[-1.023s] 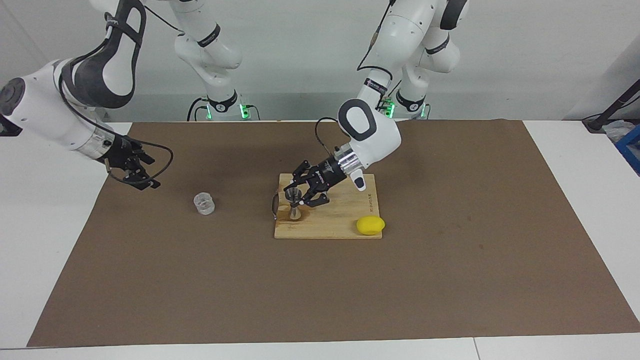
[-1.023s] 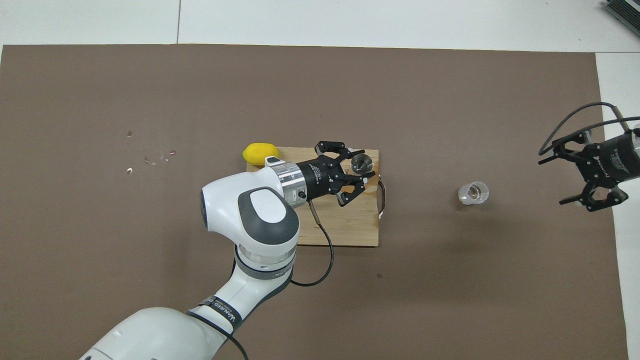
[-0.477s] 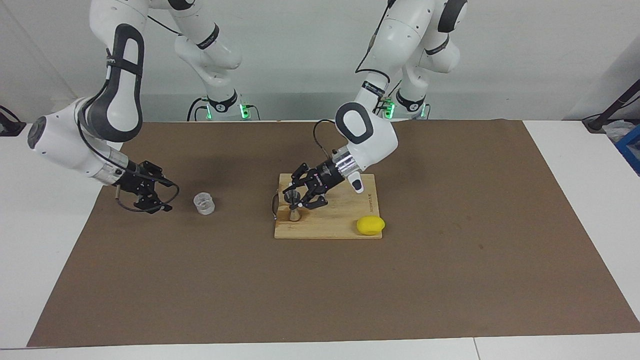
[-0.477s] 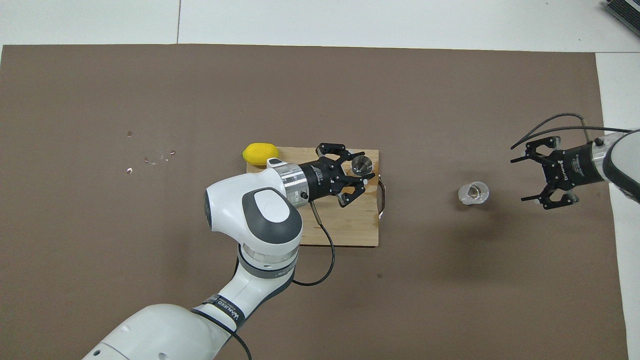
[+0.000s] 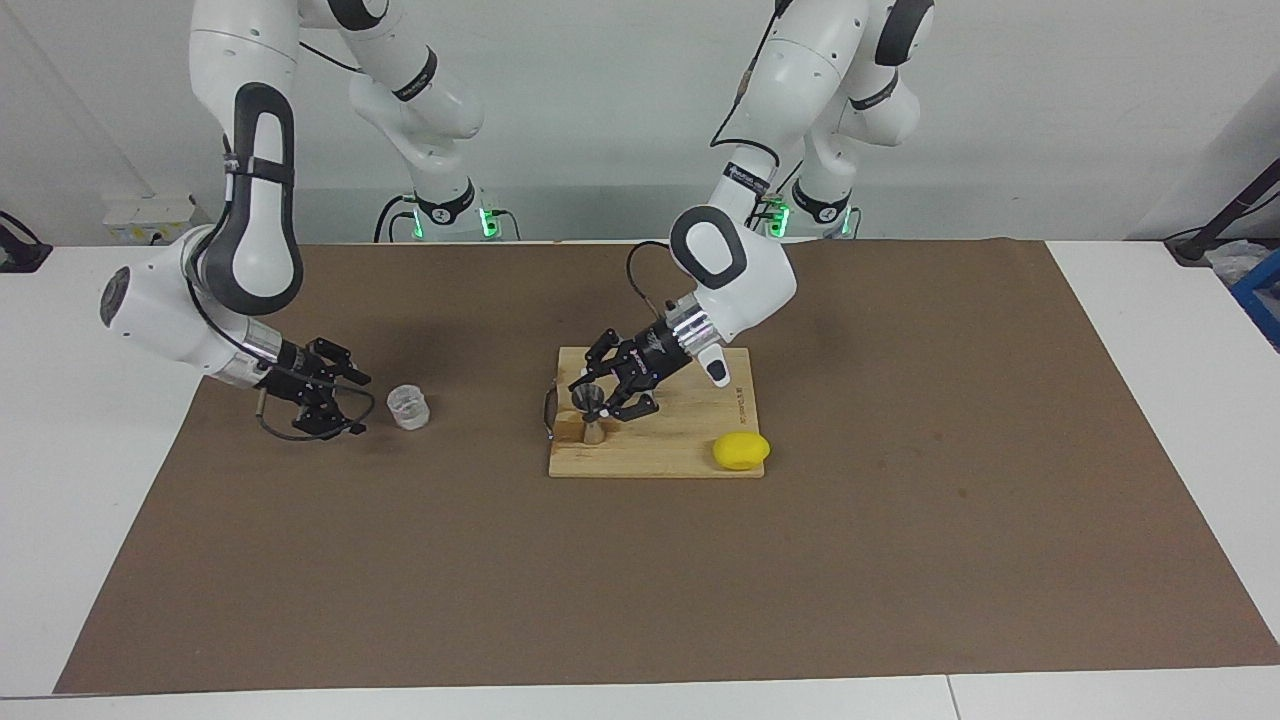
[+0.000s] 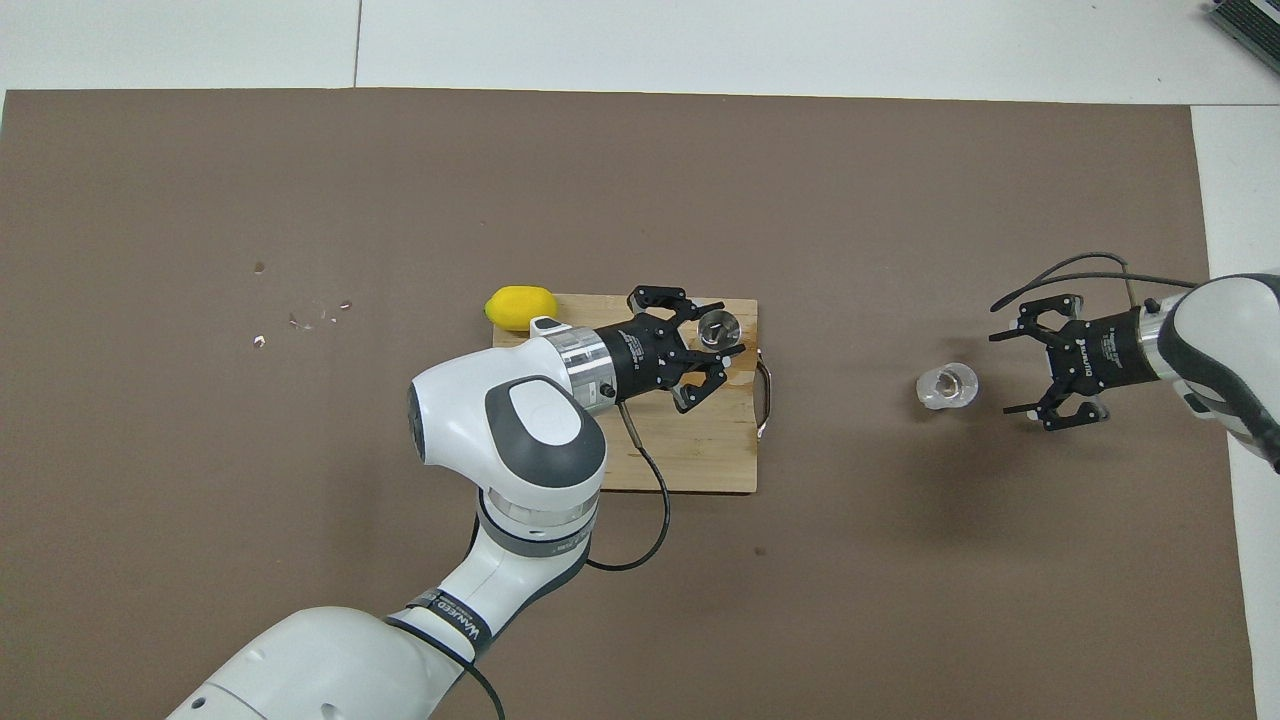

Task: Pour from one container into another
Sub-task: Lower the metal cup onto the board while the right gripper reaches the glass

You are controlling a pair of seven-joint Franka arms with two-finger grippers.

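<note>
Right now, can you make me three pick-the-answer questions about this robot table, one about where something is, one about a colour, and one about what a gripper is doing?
1. Where does the steel jigger stand?
A. on the wooden cutting board
B. on the brown mat
C. inside the glass cup

2. What colour is the lemon?
A. green
B. yellow
C. red

3. What is the left gripper doing?
A. hanging open high over the lemon
B. shut on the glass cup
C. shut on the jigger

Answers:
1. A, the jigger sits upright at the board's end toward the right arm.
2. B, it is bright yellow at the board's corner.
3. C, its fingertips pinch the jigger's upper cup, while the right gripper is open beside the glass cup, not touching it.
</note>
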